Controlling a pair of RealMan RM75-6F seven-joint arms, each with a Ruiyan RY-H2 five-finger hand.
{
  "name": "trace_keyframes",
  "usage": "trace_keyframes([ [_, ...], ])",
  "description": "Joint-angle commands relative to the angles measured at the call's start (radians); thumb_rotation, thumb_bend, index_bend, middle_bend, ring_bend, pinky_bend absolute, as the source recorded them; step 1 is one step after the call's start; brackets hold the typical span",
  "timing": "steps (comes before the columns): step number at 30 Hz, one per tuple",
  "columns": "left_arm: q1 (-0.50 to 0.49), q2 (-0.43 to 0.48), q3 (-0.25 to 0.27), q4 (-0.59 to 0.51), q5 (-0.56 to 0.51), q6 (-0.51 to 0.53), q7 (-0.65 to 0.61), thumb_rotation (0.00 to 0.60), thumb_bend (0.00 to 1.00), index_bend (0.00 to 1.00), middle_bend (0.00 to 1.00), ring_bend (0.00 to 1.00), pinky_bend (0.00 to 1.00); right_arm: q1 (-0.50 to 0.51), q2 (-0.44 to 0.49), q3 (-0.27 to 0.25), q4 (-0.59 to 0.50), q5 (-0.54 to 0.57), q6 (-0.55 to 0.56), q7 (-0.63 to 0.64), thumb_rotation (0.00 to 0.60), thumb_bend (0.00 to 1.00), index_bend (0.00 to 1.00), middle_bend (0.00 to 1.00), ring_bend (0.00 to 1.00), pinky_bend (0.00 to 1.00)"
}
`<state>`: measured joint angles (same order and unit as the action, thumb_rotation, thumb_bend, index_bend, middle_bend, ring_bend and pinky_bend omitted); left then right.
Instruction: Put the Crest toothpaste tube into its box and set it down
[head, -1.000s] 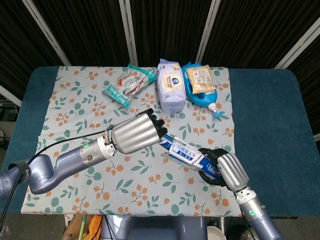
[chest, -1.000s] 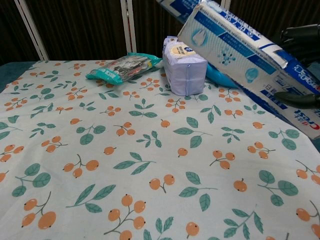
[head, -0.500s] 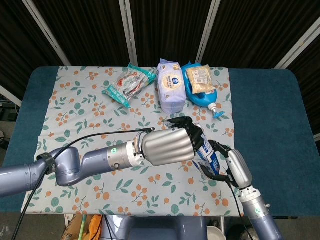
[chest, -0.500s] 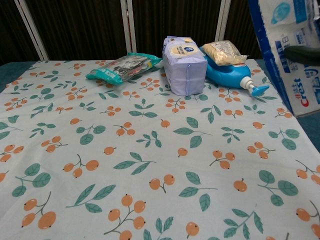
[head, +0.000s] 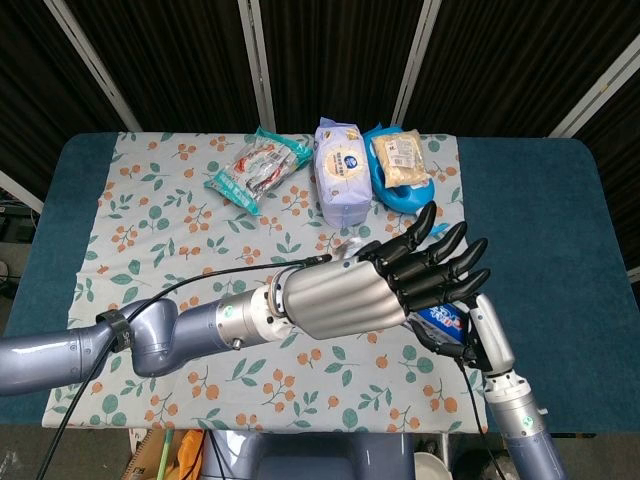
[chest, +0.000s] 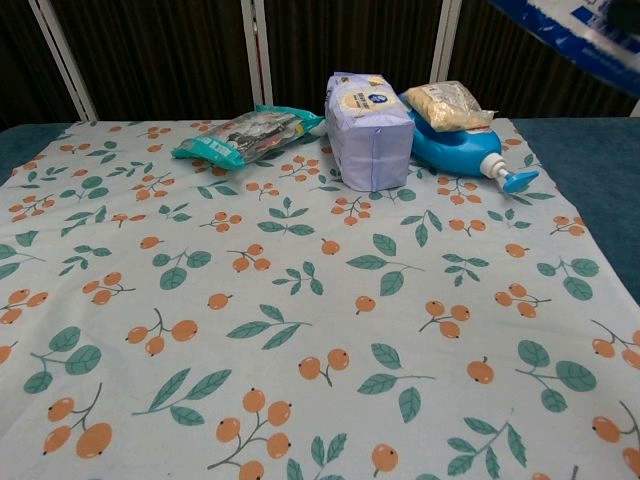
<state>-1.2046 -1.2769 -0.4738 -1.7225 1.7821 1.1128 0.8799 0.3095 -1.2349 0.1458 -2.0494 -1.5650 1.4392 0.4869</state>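
Observation:
The blue-and-white Crest box (head: 441, 322) is lifted above the cloth's right side. Only a small blue patch of it shows in the head view. In the chest view only an edge of the box (chest: 570, 28) shows, at the top right corner. My right hand (head: 488, 335) grips the box from below and behind. My left hand (head: 400, 280) lies over the box, its dark fingers (head: 440, 262) stretched straight and apart, pointing up and right. Whether its palm touches the box is hidden. The toothpaste tube cannot be seen on its own.
At the back of the floral cloth (head: 150, 250) lie a snack packet (head: 258, 168), a pale purple wipes pack (head: 342, 172) and a blue pump bottle (head: 405, 195) with a beige packet (head: 398, 158) on it. Dark blue table surface (head: 540, 230) borders the cloth.
My left hand's fingers have gone from curled around the box to stretched out straight. The box has risen, now almost out of the chest view.

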Motion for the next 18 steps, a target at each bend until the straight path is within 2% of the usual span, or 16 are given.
trace_keyframes([
  [1, 0.071, 0.038, 0.029, -0.055, 0.015, 0.073, -0.025, 0.6, 0.0, 0.06, 0.08, 0.13, 0.21, -0.009, -0.013, 0.018, 0.014, 0.003, 0.028, 0.034, 0.6, 0.34, 0.31, 0.53, 0.46, 0.4],
  [7, 0.167, 0.09, 0.08, -0.086, 0.036, 0.153, -0.042, 0.6, 0.0, 0.06, 0.08, 0.13, 0.21, -0.012, -0.012, 0.029, 0.012, 0.029, 0.03, 0.065, 0.6, 0.34, 0.32, 0.53, 0.46, 0.43],
  [11, 0.311, 0.137, 0.174, -0.09, 0.081, 0.291, -0.091, 0.6, 0.0, 0.06, 0.08, 0.13, 0.21, -0.014, -0.016, 0.037, 0.003, 0.073, 0.017, 0.101, 0.6, 0.34, 0.33, 0.53, 0.46, 0.44],
  [18, 0.497, 0.174, 0.279, -0.022, 0.12, 0.496, -0.207, 0.6, 0.0, 0.06, 0.08, 0.13, 0.21, -0.018, -0.03, 0.06, 0.0, 0.133, 0.011, 0.151, 0.6, 0.34, 0.33, 0.53, 0.46, 0.44],
])
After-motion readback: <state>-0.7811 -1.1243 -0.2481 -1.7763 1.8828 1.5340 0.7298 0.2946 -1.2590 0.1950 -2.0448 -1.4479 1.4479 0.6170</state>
